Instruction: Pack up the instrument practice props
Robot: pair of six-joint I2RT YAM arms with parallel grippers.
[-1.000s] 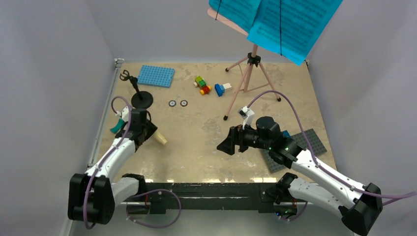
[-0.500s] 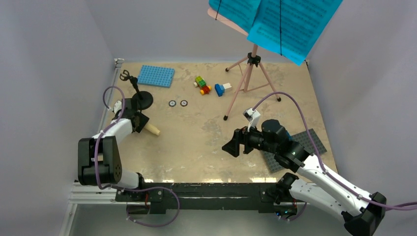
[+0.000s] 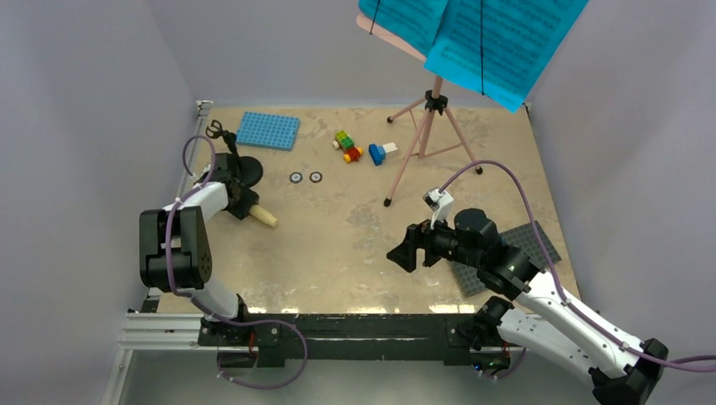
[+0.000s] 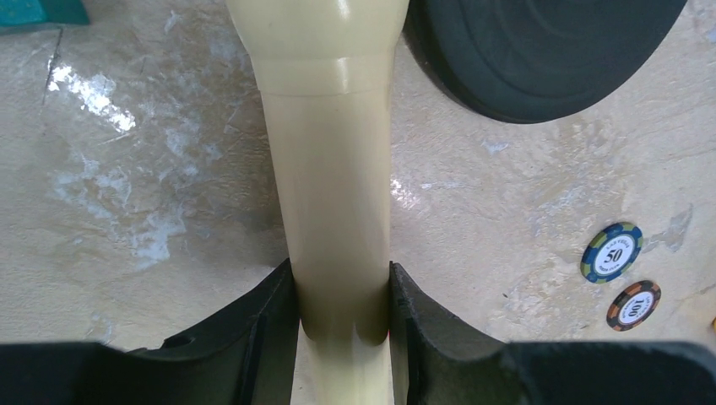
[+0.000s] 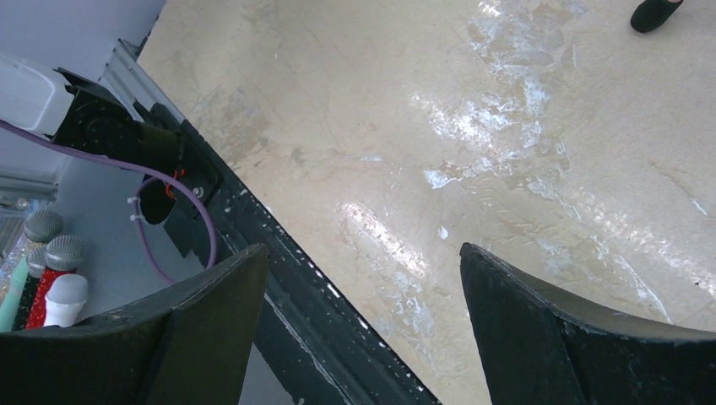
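Note:
The cream toy microphone point(image 4: 325, 169) lies low over the table, and my left gripper point(image 4: 340, 295) is shut on its handle. From above, the left gripper point(image 3: 239, 205) sits at the left side with the microphone's end point(image 3: 263, 218) sticking out. The black round base of the mic stand point(image 3: 245, 171) is just beyond it, and fills the upper right of the left wrist view point(image 4: 540, 51). The pink tripod music stand point(image 3: 426, 139) stands at the back right and carries cyan sheet-music pages point(image 3: 473, 38). My right gripper point(image 3: 405, 251) hangs open and holds nothing over the near middle.
A blue baseplate point(image 3: 268, 131) lies at the back left. A grey baseplate point(image 3: 540, 240) lies under the right arm. Small coloured bricks point(image 3: 348, 145) and two poker chips point(image 3: 306, 177) lie mid-table. The black front rail point(image 5: 279, 278) crosses the right wrist view.
The left arm has folded back and carried the microphone away and left, close to the mic stand base. The right arm has drifted slightly right and nearer, still open.

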